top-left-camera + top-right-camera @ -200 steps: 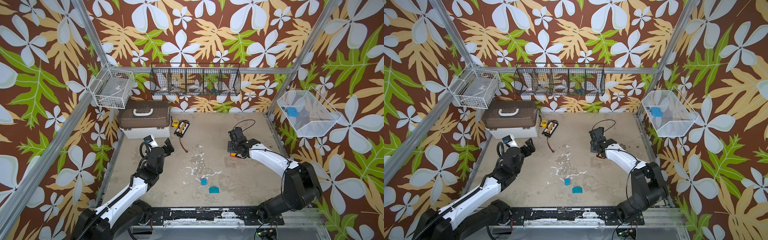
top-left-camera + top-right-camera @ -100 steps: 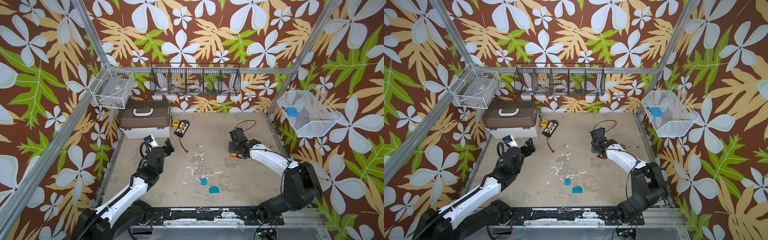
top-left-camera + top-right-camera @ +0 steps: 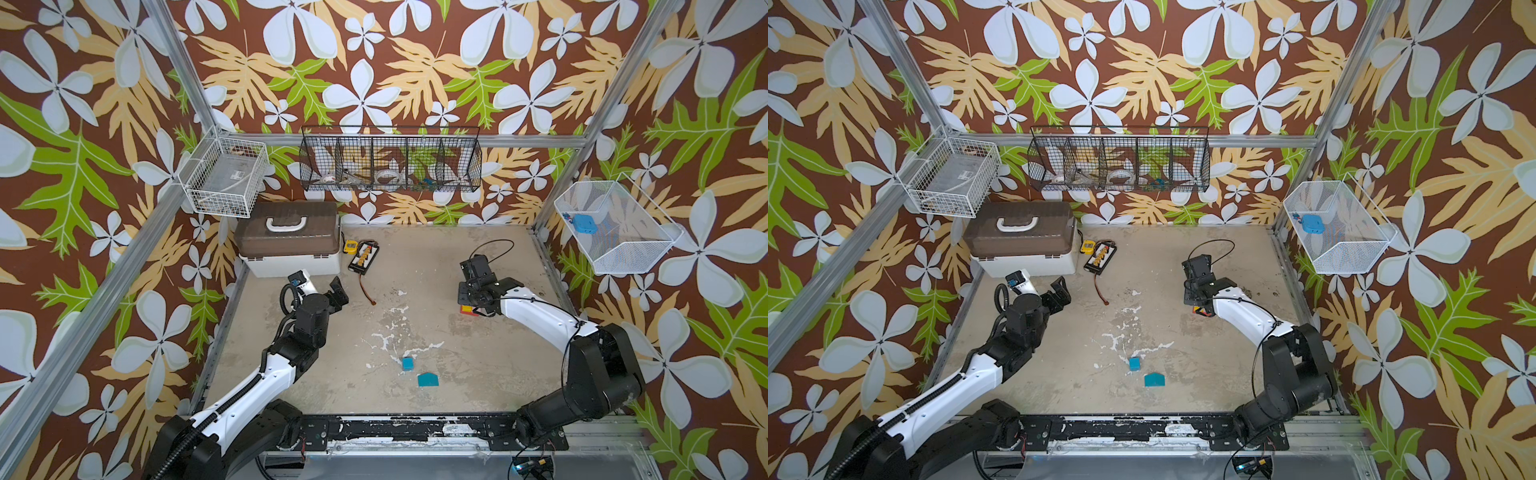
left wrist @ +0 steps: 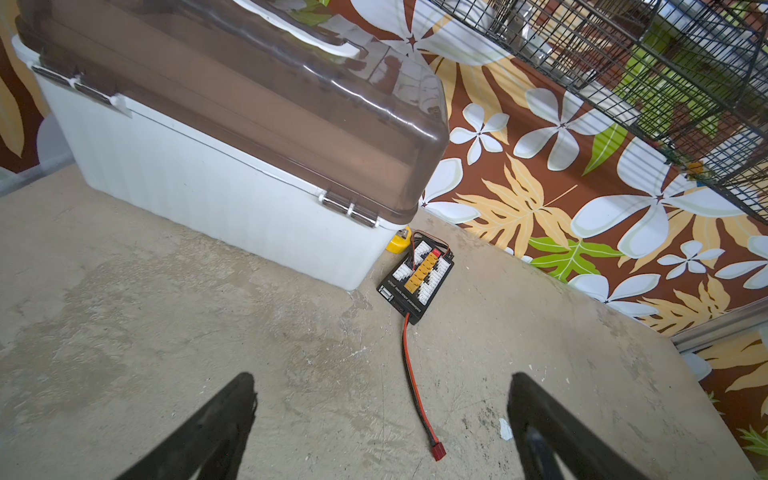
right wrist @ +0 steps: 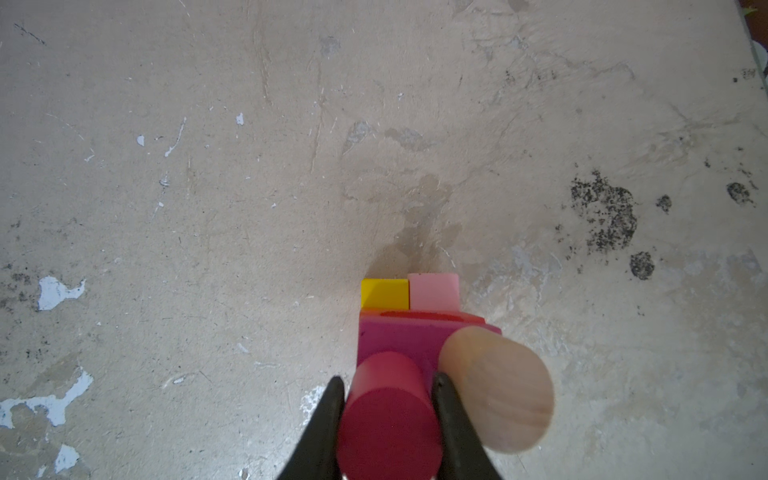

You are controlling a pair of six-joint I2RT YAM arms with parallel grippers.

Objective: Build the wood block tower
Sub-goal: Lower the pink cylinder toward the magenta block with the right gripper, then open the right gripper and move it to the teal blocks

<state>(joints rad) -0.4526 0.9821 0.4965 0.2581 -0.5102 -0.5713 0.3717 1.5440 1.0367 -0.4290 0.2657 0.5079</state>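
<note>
I have my right end effector (image 5: 388,379) clamped on the dark red cylinder (image 5: 388,432) at the top of the tower (image 5: 399,338), just beside a tan cylinder (image 5: 498,390). My left end effector (image 4: 381,376) hangs spread wide, well apart from the tower. The blue cube (image 3: 408,363) and teal piece (image 3: 427,379) lie on the table (image 3: 415,270), also apart from the tower.

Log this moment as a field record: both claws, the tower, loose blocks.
left claw: open, empty, above bare table
right claw: shut on crimson cylinder
crimson cylinder: over magenta brick, beside tan cylinder
tower: yellow block and pink block side by side at base, red block over them
loose blocks: blue cube, teal house-shaped piece, on the table apart from tower
</note>
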